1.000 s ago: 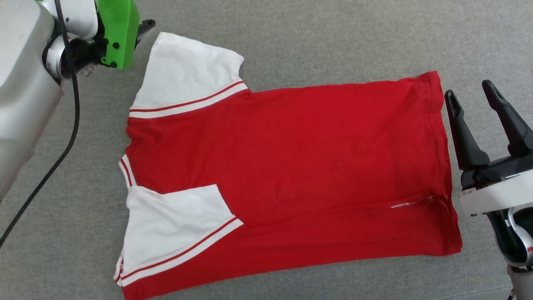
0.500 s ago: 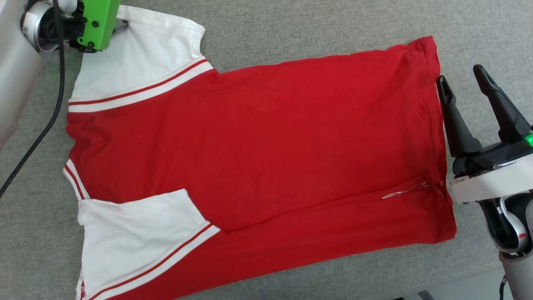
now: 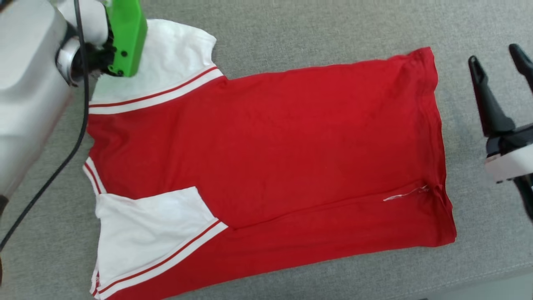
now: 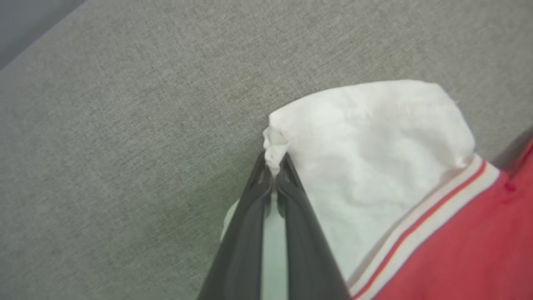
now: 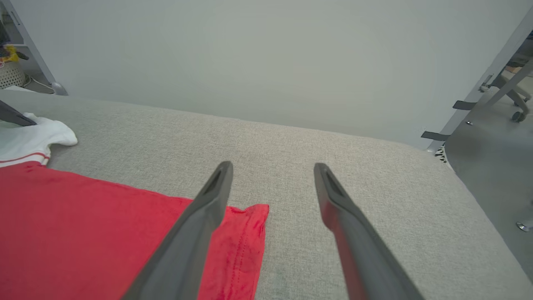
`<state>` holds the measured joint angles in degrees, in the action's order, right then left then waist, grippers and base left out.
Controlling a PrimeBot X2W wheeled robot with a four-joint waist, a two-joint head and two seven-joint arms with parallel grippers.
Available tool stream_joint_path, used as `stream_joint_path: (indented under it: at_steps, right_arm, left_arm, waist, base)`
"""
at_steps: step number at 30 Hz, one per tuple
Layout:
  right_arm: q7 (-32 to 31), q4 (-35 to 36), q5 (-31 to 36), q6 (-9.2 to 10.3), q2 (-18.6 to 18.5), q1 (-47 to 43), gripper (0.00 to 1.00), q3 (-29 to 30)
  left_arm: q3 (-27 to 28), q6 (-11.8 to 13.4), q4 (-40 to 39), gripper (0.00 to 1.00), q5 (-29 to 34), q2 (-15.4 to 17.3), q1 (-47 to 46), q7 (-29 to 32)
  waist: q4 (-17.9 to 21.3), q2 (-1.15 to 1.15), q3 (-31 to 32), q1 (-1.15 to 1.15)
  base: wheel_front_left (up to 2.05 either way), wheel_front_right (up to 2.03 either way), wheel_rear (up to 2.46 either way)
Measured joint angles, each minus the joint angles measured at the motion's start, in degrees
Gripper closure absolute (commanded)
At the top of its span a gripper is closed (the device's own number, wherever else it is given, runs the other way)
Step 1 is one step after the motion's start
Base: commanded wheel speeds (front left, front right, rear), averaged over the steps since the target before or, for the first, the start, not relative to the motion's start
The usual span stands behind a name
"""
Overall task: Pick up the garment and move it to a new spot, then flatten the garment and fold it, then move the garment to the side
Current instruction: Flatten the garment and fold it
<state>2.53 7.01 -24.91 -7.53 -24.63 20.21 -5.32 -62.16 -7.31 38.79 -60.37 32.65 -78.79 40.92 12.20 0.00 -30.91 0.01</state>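
Clamping the garment [image 3: 270, 146] sleeve [image 4: 374, 137], left pincer [image 4: 272, 166] hides behind its green mount [image 3: 127, 37]; right pincer [image 5: 272, 166] gapes, cropped.

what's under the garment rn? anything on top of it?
The garment lies flat on the grey fabric surface, which shows around it. Its underside is covered, so unseen. On top: its own near white sleeve, folded onto the red body.

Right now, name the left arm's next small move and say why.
The left gripper is shut on the edge of the far sleeve, which lies spread outward, while the near sleeve is folded onto the garment; the right gripper is open, apart from it. So probably: lift that far sleeve slightly and draw it in over the red body.
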Motion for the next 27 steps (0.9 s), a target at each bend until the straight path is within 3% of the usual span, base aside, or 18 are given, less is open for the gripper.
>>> stream_joint_path:
  at_steps: [8, 11, 17, 21, 27]
  right_arm:
    - [-16.8, -1.4, -3.3, 0.00, -8.6, 4.6, 0.00, -1.7]
    - [-26.0, -3.2, -6.8, 0.00, -12.9, 6.4, 0.00, -4.1]
    - [-40.6, -7.5, -14.5, 0.00, -17.3, 11.2, 0.00, -8.0]
    - [-47.1, -10.5, -16.7, 0.00, -18.6, 14.5, 0.00, -10.4]
    - [-50.8, -17.2, -16.6, 0.00, -18.5, 18.8, 0.00, -12.6]
  left_arm:
    - [-2.6, 0.0, -8.2, 1.00, -0.2, 2.0, 2.8, -9.6]
    - [-3.6, 0.0, -10.9, 1.00, -0.2, 2.1, 4.1, -13.2]
    - [-4.4, 0.0, -14.3, 1.00, 0.6, 2.3, 5.4, -18.4]
    - [-4.3, 0.0, -16.3, 1.00, 1.6, 2.3, 5.6, -20.8]
    - [-4.2, 0.6, -19.4, 1.00, 2.1, 2.1, 5.6, -22.2]
  waist:
    - [-3.2, 0.00, 4.4, 0.00]
    - [-5.1, 0.00, 5.7, -0.01]
    - [-8.5, 0.00, 7.4, -0.01]
    - [-10.5, 0.00, 7.6, -0.01]
    - [-12.7, 0.00, 6.2, 0.00]
  base:
    - [0.00, 0.00, 0.00]
    - [0.00, 0.00, 0.00]
    - [0.00, 0.00, 0.00]
    - [0.00, 0.00, 0.00]
    - [0.00, 0.00, 0.00]
